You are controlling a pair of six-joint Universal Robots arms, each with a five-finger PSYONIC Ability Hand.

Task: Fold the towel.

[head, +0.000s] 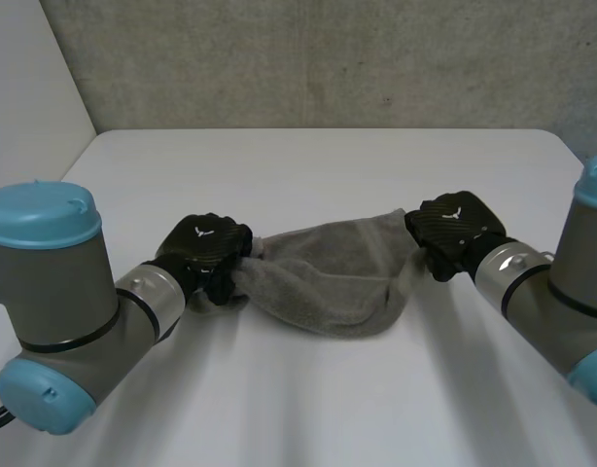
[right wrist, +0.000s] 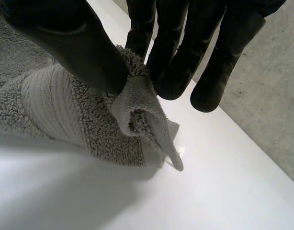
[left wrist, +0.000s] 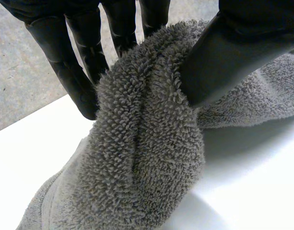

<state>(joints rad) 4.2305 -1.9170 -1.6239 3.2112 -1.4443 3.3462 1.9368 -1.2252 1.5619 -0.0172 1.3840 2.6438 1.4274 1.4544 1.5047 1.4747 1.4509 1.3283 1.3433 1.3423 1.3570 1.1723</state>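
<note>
Grey terry towel (head: 328,277) hangs slack between the two hands over the middle of the white table (head: 308,165), with its sagging belly apparently resting on the surface. Left hand (head: 206,248) is closed on one end: the thumb (left wrist: 223,62) presses a thick bunched wad of pile against the fingers (left wrist: 80,72). Right hand (head: 454,229) is closed on the opposite end, thumb and fingers pinching a small tip of the hem corner beside the flat woven band (right wrist: 51,100), and a loose flap dangles just below the pinch. Risk 1: the right pinch takes in very little cloth, so any pull apart or a quick swing could draw the corner out and drop that end. Risk 2: the left grasp is on a gathered clump, not a clean corner, so edges may not line up and the fold may come out skewed or lumpy. Risk 3: the low middle touching the table could drag and roll under itself if the hands travel without lifting. Surface: smooth, plain white tabletop with nothing else on it near the towel. Room: rough grey concrete-like wall (head: 328,58) behind the table's far edge, pale panel (head: 31,88) at the left side.
</note>
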